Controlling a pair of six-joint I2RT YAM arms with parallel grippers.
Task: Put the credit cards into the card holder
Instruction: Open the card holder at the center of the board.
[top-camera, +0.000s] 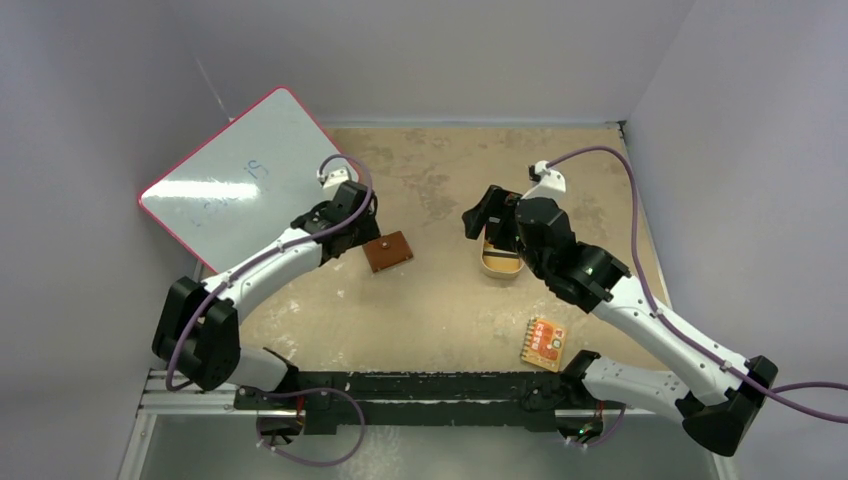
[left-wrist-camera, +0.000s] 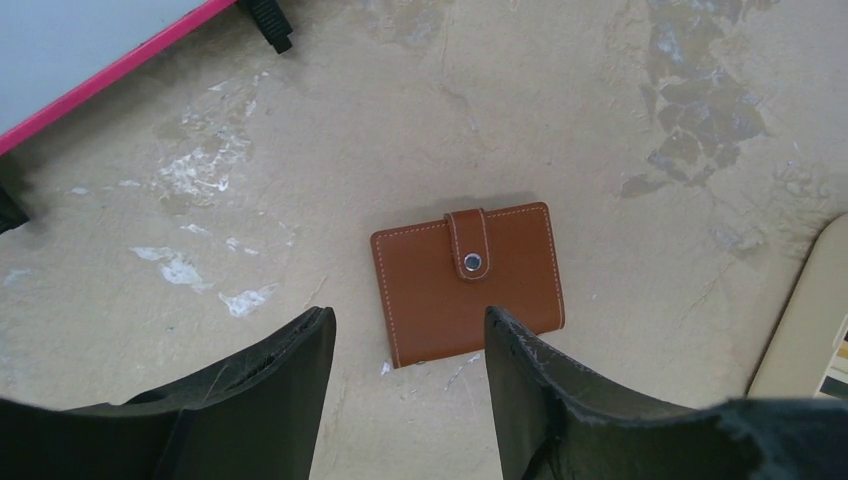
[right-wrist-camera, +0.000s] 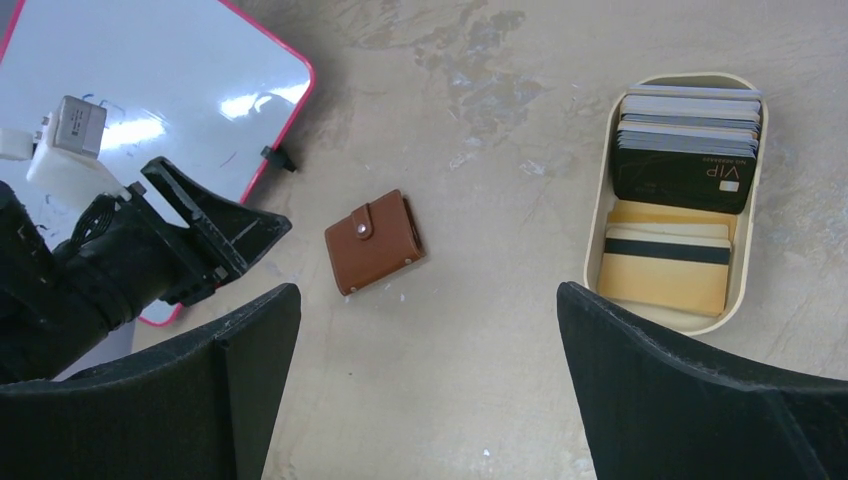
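Here the card holder (left-wrist-camera: 467, 282) lies flat just beyond the left hand (left-wrist-camera: 408, 328)

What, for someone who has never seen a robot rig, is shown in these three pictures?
Two robot arms are bolted to a table. One picture looks down from above; the other two come from wrist cameras, so the dark shapes at their bottom are each arm's own fingers. The left gripper hovers open near a closed brown card holder. The right gripper, also open, hangs near a tan dish of cards. A whiteboard and an orange-red spiral notebook are there too. Nothing is held.
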